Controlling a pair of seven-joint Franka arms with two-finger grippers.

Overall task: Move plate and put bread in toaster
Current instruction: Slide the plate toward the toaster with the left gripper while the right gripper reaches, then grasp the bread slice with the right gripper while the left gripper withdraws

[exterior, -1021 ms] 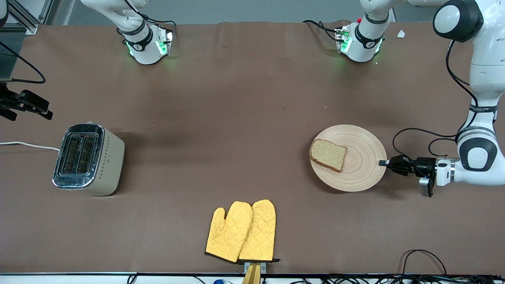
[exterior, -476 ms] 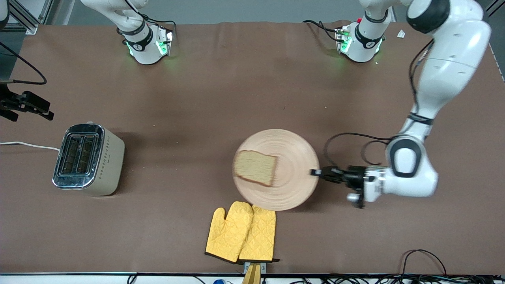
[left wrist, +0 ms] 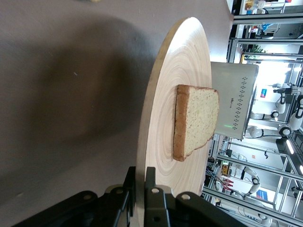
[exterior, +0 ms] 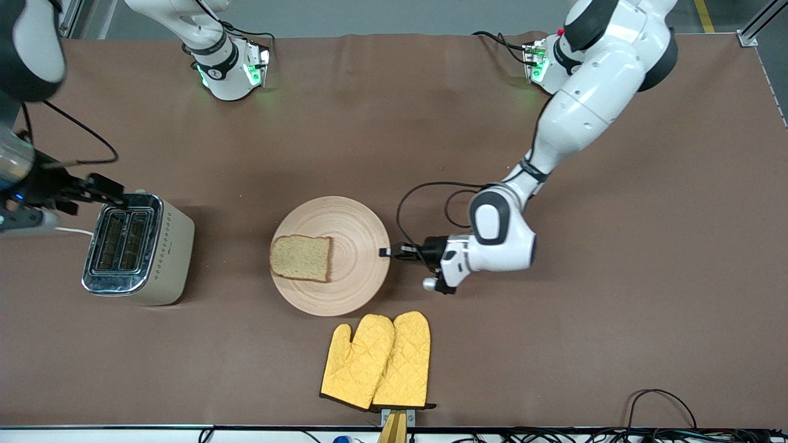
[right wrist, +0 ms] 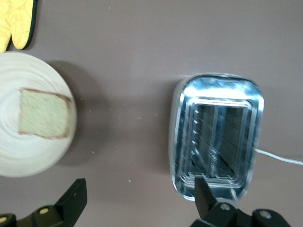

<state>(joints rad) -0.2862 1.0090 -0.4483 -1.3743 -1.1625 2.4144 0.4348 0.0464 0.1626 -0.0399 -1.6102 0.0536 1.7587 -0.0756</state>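
The round wooden plate [exterior: 357, 246] is held up over the middle of the table with the bread slice [exterior: 300, 258] on its half toward the toaster. My left gripper [exterior: 388, 252] is shut on the plate's rim at the side toward the left arm's end; the left wrist view shows both fingers clamping the rim [left wrist: 140, 177], with the plate [left wrist: 165, 94], the bread [left wrist: 196, 118] and the toaster [left wrist: 234, 101] ahead. The beige toaster [exterior: 136, 248] stands toward the right arm's end, slots empty. My right gripper [exterior: 111, 194] is open and empty over the toaster's edge [right wrist: 139, 189].
A pair of yellow oven mitts [exterior: 377, 360] lies nearer the front camera than the plate. The toaster's white cord [exterior: 74, 231] runs off the right arm's end of the table. The right wrist view shows the toaster [right wrist: 215, 142] and plate [right wrist: 28, 156].
My left gripper has carried the plate with the bread through the air toward the toaster. My right arm has swung in, bringing its gripper over the toaster's edge.
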